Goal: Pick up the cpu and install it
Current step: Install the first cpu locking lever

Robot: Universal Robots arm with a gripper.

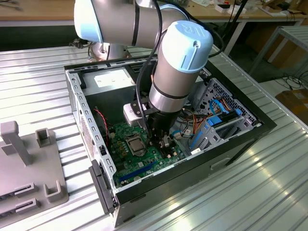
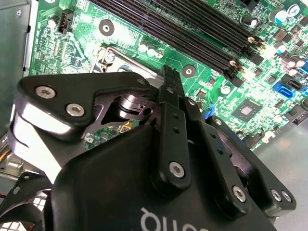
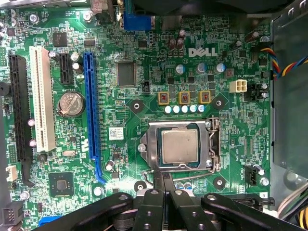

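**CPU seated in the socket, gripper just beside it**

The cpu (image 3: 179, 146), a pale silver-grey square, lies flat inside the metal-framed socket (image 3: 214, 144) on the green motherboard (image 3: 144, 53). In the first wrist view the gripper (image 3: 163, 179) hangs at the socket's edge with its fingers (image 3: 157, 185) pressed together and nothing between them; the tips seem to touch the frame, though that is hard to judge. In the exterior view the arm (image 1: 175, 67) reaches down into the open computer case (image 1: 231, 139), which sits on the ribbed metal bench (image 1: 33, 86).
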